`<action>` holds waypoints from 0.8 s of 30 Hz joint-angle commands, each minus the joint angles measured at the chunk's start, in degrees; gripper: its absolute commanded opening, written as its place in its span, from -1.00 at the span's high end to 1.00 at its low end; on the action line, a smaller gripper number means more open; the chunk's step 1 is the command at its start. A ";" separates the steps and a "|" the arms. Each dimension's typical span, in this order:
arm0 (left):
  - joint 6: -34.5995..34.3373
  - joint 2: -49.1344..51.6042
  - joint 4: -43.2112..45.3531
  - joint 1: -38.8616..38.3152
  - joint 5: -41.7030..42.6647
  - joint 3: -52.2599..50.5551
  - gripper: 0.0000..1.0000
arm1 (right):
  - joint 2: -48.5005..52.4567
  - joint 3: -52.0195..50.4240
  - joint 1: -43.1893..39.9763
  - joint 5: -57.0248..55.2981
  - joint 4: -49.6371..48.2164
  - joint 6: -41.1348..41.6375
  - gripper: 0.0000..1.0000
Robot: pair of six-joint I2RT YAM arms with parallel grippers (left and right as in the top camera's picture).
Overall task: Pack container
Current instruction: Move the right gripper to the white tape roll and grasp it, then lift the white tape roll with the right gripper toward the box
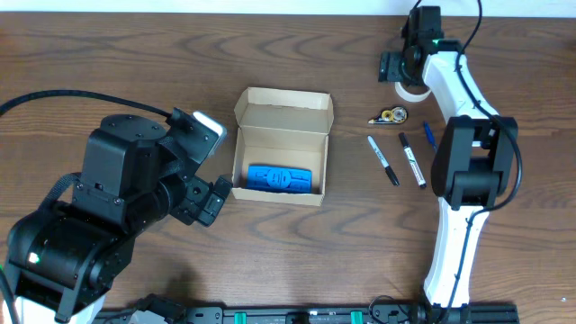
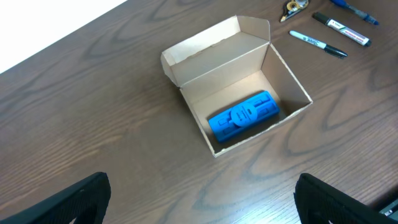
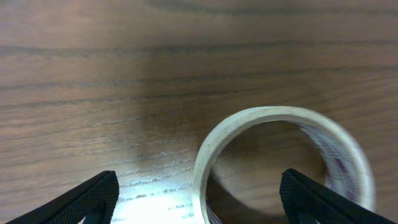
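The tan cardboard container (image 1: 281,144) stands open mid-table with its flap lid folded back; it also shows in the left wrist view (image 2: 239,87). A blue rectangular block (image 1: 281,178) lies inside it, also seen in the left wrist view (image 2: 244,116). My left gripper (image 2: 202,199) is open and empty above bare table, left of the container. My right gripper (image 3: 199,199) is open at the far right, straddling the near rim of a clear tape roll (image 3: 283,162) that lies flat; the roll (image 1: 412,89) is partly hidden by the arm in the overhead view.
Two black-capped markers (image 1: 383,160) (image 1: 412,159) and a blue pen (image 1: 429,135) lie right of the container. A small yellow correction tape lies above them. The right arm's elbow (image 1: 472,162) stands beside the pens.
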State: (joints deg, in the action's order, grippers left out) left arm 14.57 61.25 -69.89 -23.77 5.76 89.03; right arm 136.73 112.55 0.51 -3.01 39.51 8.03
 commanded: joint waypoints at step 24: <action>-0.81 -0.02 -0.02 0.17 -0.39 0.76 -0.90 | 2.99 2.99 0.33 1.11 0.61 0.28 0.77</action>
State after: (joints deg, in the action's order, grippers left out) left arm 14.57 61.25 -69.89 -23.77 5.76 89.03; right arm 139.48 112.97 0.56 -1.87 39.18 8.19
